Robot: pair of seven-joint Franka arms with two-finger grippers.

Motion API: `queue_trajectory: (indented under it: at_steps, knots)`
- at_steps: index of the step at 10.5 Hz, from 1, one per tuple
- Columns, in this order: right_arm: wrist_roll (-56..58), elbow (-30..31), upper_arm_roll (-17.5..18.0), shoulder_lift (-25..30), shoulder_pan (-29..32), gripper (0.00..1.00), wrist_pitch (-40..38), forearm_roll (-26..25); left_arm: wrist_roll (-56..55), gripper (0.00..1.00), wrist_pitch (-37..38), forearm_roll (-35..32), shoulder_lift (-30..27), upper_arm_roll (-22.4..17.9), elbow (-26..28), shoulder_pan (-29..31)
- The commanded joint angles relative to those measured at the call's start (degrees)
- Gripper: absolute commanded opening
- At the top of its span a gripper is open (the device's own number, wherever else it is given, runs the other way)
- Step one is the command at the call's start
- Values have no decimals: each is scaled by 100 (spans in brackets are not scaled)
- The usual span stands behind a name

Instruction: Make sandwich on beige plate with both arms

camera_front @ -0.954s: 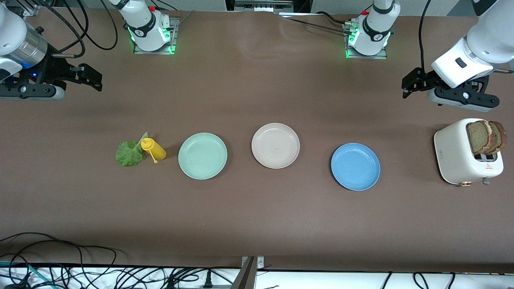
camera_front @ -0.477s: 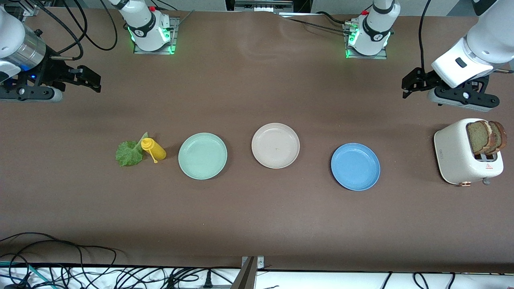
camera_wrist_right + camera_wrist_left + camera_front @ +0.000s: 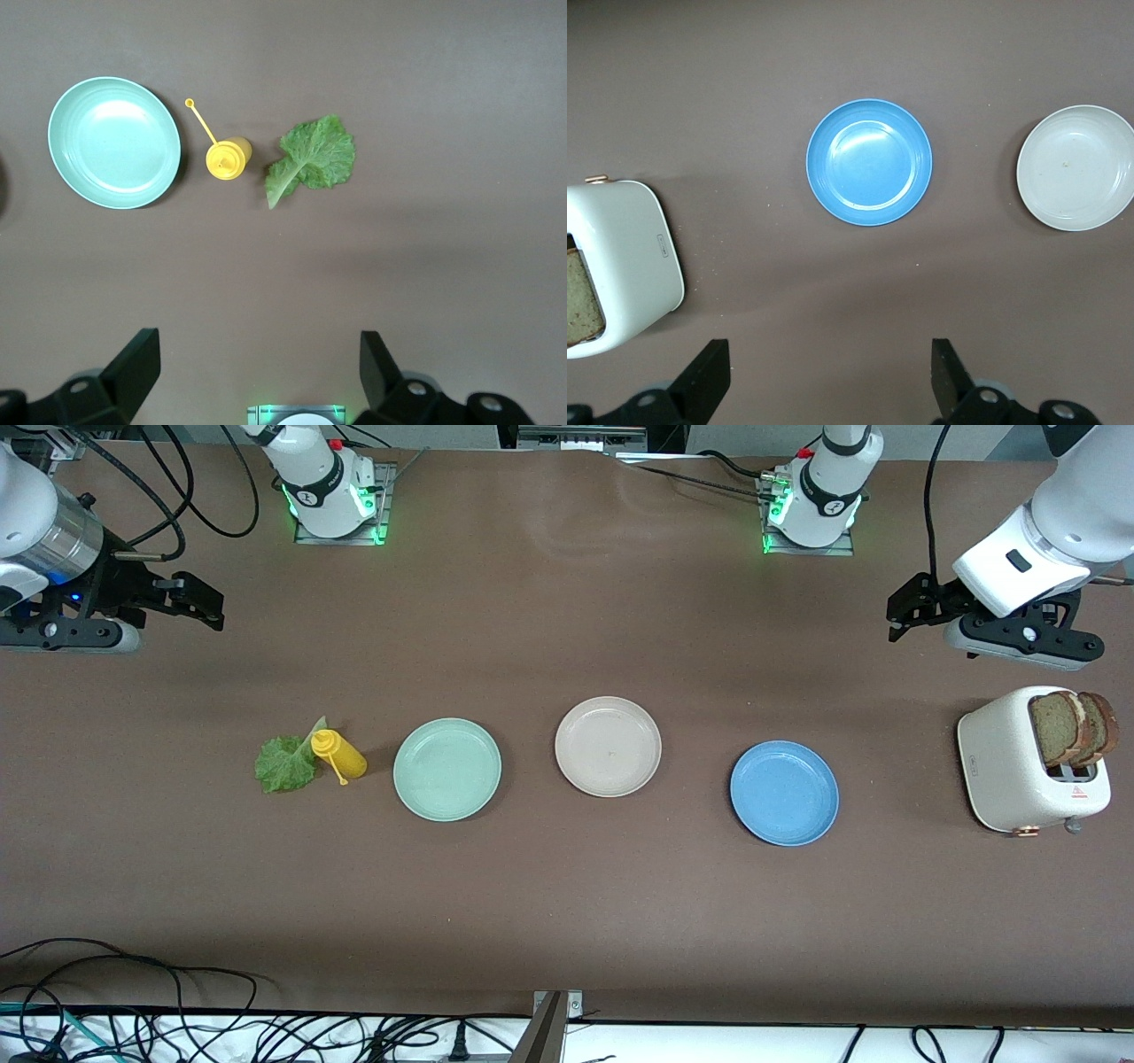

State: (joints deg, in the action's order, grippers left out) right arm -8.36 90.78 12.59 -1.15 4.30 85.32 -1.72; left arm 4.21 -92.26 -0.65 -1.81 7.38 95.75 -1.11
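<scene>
My right gripper point(image 3: 190, 598) hangs over bare table at the right arm's end, its fingers point(image 3: 133, 363) spread wide with nothing between them. Nearer the front camera lies the lettuce leaf point(image 3: 285, 763), flat on the table and touching the upright yellow mustard bottle point(image 3: 337, 755) that stands just beside it. Then comes the row of plates: the mint green plate point(image 3: 447, 769), the beige plate point(image 3: 608, 746) in the middle and slightly farther from the front camera, and the blue plate point(image 3: 784, 793). All three hold nothing. At the left arm's end stands the white toaster point(image 3: 1010, 771), with two brown bread slices point(image 3: 1070, 727) sticking up from its slots. My left gripper point(image 3: 912, 609) hovers over the table near the toaster, fingers point(image 3: 709, 376) wide apart and holding nothing.
</scene>
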Motion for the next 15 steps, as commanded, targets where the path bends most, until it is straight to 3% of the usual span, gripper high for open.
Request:
queue_trajectory:
  at_steps: [1,11,15]
  knots:
    - [-17,18,15,10,36,100,46,40,53,100,94,13,92,-17,-188,-29]
    - [53,27,-37,-78,45,100,11,31,62,100,111,13,93,79,-189,6]
    - [150,80,-221,-148,45,100,20,40,71,100,111,13,93,70,-180,23]
